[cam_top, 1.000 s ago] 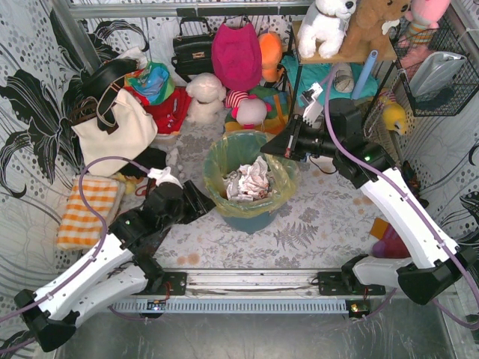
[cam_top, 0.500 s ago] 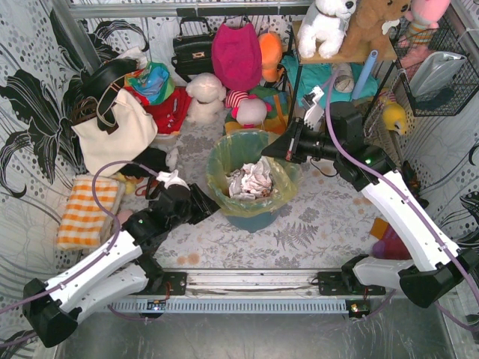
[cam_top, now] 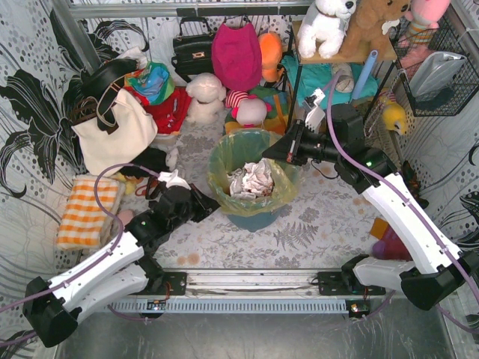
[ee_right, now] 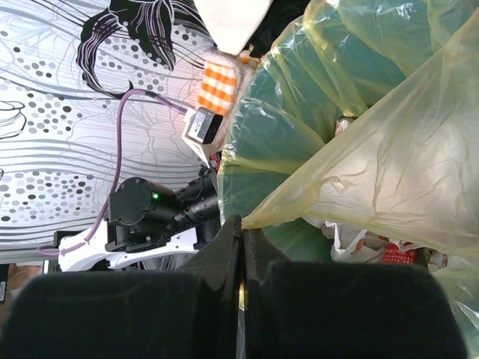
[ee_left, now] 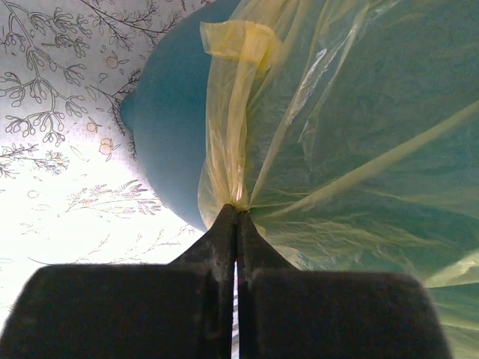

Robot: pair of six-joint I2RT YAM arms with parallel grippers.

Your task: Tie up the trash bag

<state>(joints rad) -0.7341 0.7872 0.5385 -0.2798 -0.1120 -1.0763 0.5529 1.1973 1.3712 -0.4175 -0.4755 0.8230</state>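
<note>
Left gripper (ee_left: 237, 212): pinched down to a hairline seam on a gathered pleat of the trash bag (ee_left: 352, 142). Directly ahead of the tips, film bunched into a narrow rope, ending further out in a folded-over bit of rim. Left of that rope, bare wall of the teal bin (ee_left: 168, 134). Right of it, loose translucent film draped down the bin's side. Grip taken low on the overhang, presumably to leave a free tail of rim for pulling up and inward.

Right gripper (ee_right: 240, 221): likewise closed on the bag, with a corner of film drawn to a taut point at the tips and fanning out to the right of them. Beyond the tips, open bag mouth. Further out, across the mouth, the left arm (ee_right: 142, 213). Judged an opposite-side hold, giving two tails for crossing.

From overhead: pinch points on opposite sides of the mouth. Bag seated in the bin, rim turned over the bin's edge except where the right gripper lifts it. Crumpled white paper (cam_top: 249, 180) heaped between the two grippers. Bin standing on the patterned table (cam_top: 322, 217), ahead of both bases.

Stage, as judged: both grasps made, right side of the bag already lifted, no crossing, no knot yet. Next step likely: opening the left gripper to release its pleat while the right keeps its hold.

Risks:
- thin film tearing or sliding out of the pads under tension
- bin dragged or tipped if the rim clings to its edge
- paper caught in the closing mouth
</note>
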